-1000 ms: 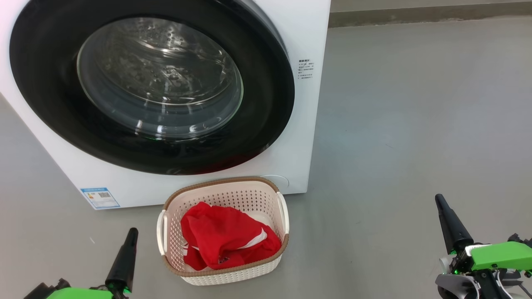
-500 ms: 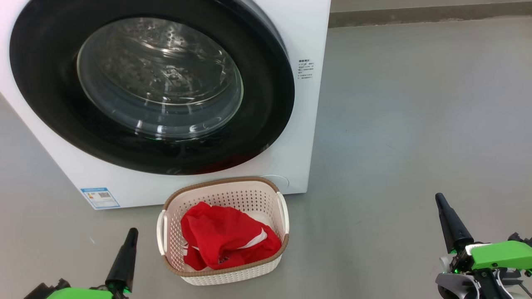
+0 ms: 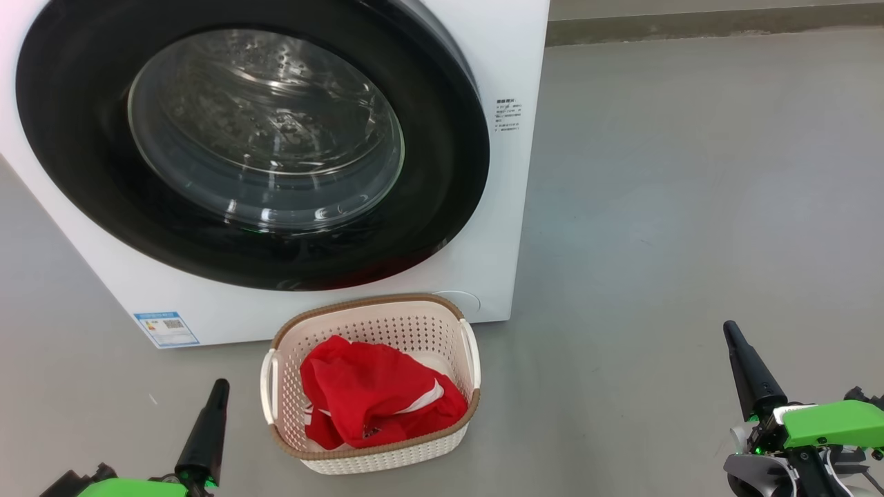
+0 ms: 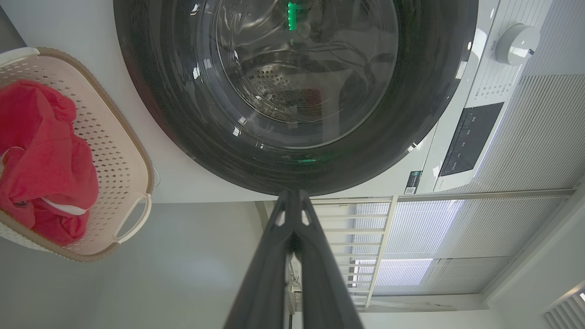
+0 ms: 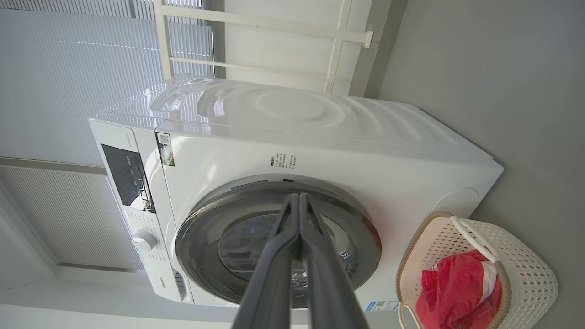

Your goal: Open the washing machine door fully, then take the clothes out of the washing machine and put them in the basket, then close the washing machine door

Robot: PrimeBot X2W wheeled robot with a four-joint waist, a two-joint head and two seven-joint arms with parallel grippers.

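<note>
Nothing moved: door shut upper left, clothes in basket, left gripper and right gripper closed empty, so task looks done.

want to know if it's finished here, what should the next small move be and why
Probably none, just leave both arms parked: the washing machine door looks shut against the washing machine, the clothes lie in the basket, and the left gripper and right gripper rest low with fingers together, holding nothing.
</note>
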